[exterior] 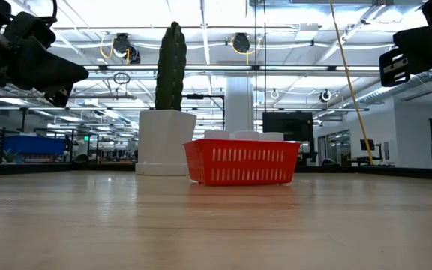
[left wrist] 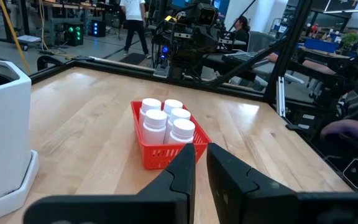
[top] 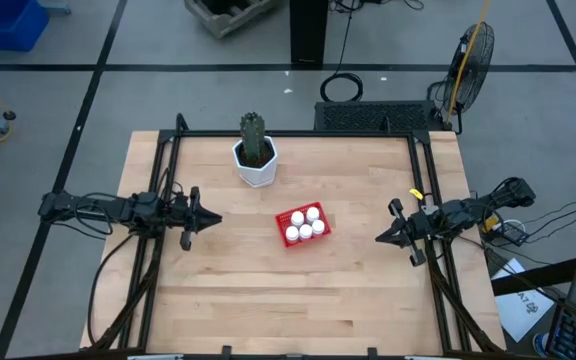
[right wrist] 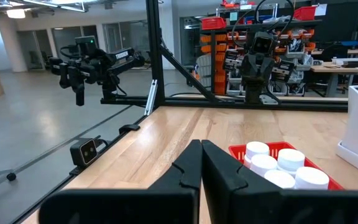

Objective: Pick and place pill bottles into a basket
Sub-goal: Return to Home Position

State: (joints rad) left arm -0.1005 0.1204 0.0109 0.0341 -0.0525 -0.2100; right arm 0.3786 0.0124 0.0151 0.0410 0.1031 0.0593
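Wooden table [top: 228,270] with five pill bottles [top: 305,231] inside red basket [exterior: 242,165]

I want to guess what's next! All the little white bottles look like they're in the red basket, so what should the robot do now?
Probably just ease both arms to rest. All five pill bottles sit in the basket, none shows outside it, and the left hand, slightly open, and right hand, shut, hang empty at its sides.
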